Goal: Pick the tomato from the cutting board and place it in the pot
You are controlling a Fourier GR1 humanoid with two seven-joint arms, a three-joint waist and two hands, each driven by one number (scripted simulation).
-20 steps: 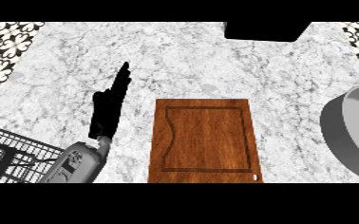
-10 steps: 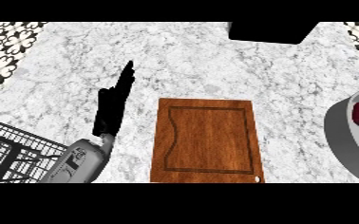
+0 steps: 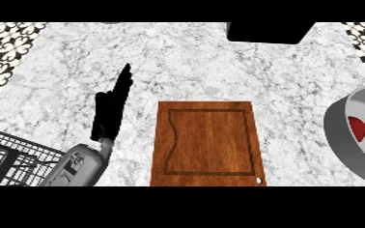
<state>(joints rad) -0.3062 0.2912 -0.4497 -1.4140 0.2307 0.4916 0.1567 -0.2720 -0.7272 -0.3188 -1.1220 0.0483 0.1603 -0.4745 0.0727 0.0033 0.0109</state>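
The tomato is lying inside the pot at the right edge; the left hand is resting beside the cutting board, fingers straight.

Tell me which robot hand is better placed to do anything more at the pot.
The right is probably better placed. Only the left robot hand shows, straight-fingered, left of the bare cutting board. The pot, with something red inside, sits at the right edge, so probably the right, though it is out of view.
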